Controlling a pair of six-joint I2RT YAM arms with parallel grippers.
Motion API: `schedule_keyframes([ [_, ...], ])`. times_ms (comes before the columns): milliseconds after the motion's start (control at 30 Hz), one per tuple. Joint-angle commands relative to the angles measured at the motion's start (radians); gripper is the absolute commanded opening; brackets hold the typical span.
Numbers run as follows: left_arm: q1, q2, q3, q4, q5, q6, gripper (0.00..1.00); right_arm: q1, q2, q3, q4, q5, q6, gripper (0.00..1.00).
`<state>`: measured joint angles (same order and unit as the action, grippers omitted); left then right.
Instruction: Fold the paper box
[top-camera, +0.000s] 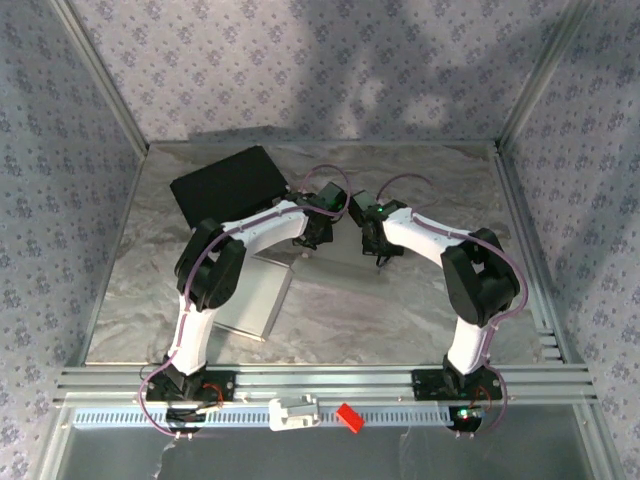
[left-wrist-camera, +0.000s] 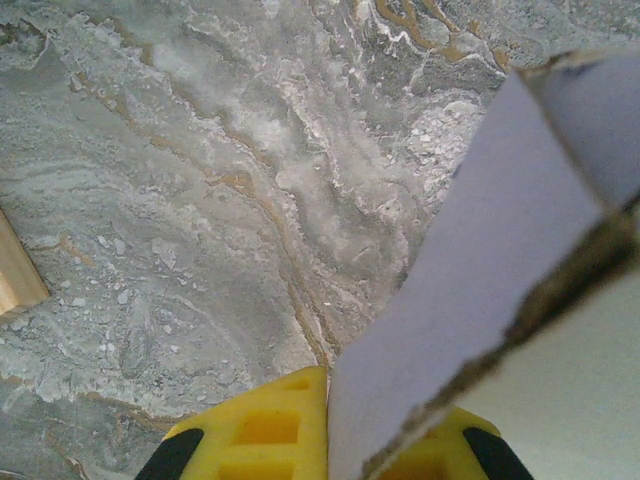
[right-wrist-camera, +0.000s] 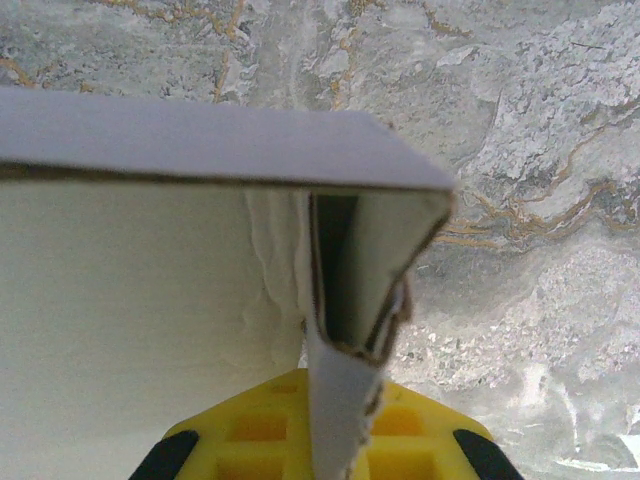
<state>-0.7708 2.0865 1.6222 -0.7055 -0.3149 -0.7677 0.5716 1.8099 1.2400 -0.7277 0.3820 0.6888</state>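
Both arms meet over the middle of the grey marbled bench (top-camera: 400, 310), where the pale, brown-edged cardboard paper box (left-wrist-camera: 480, 260) is held half formed between them. The left hand (left-wrist-camera: 330, 425) has its yellow fingers (left-wrist-camera: 260, 435) pressed together on one thin panel, which rises up and to the right from the pinch. The right hand (right-wrist-camera: 320, 425) is likewise clamped on a wall of the box, just beside a folded corner where a doubled flap (right-wrist-camera: 350, 270) tucks under the top panel. A pale flat sheet (top-camera: 258, 295) lies on the bench under the left arm; I cannot tell whether it is joined to the box. A black rectangular board (top-camera: 228, 185) lies well apart at the far left. The main risk, as I judge it, is tearing: the edge in the right hand's grip looks ragged, and if the two hands pull away from each other or twist out of step, the corner could split or spring open. Each pinch also sits close to the panel's edge, so the card could slide free during the next crease. Pushing a wall before its flap is seated would likely buckle the panel instead of folding along the score.
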Motion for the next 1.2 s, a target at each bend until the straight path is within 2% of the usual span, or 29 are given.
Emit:
schedule_keyframes([
  [0, -0.06, 0.027, -0.023, -0.034, -0.161, 0.01, 0.0, 0.027, 0.035, -0.02, -0.061, 0.031, -0.013, 0.0],
  [33, -0.06, 0.017, -0.032, -0.009, -0.139, 0.033, 0.0, 0.025, 0.038, -0.018, -0.062, 0.031, -0.014, 0.0],
  [133, -0.06, -0.003, -0.036, 0.021, -0.07, 0.08, 0.13, 0.025, 0.045, -0.011, -0.07, 0.034, -0.011, 0.0],
  [400, -0.082, -0.057, -0.049, 0.018, -0.018, 0.065, 0.14, 0.005, 0.087, 0.014, -0.111, 0.054, 0.004, 0.0],
  [600, -0.084, -0.082, -0.07, 0.06, 0.043, 0.022, 0.13, 0.006, 0.169, 0.107, -0.266, 0.122, 0.06, 0.0],
  [767, -0.083, -0.09, -0.086, 0.088, 0.081, 0.006, 0.13, 0.039, 0.24, 0.196, -0.35, 0.124, 0.089, 0.0],
  [933, -0.081, -0.095, -0.09, 0.095, 0.091, 0.013, 0.12, 0.04, 0.208, 0.168, -0.262, 0.065, 0.07, 0.0],
  [1167, -0.081, -0.113, -0.107, 0.088, 0.07, 0.031, 0.11, -0.021, 0.017, 0.007, -0.004, -0.084, -0.048, 0.0],
])
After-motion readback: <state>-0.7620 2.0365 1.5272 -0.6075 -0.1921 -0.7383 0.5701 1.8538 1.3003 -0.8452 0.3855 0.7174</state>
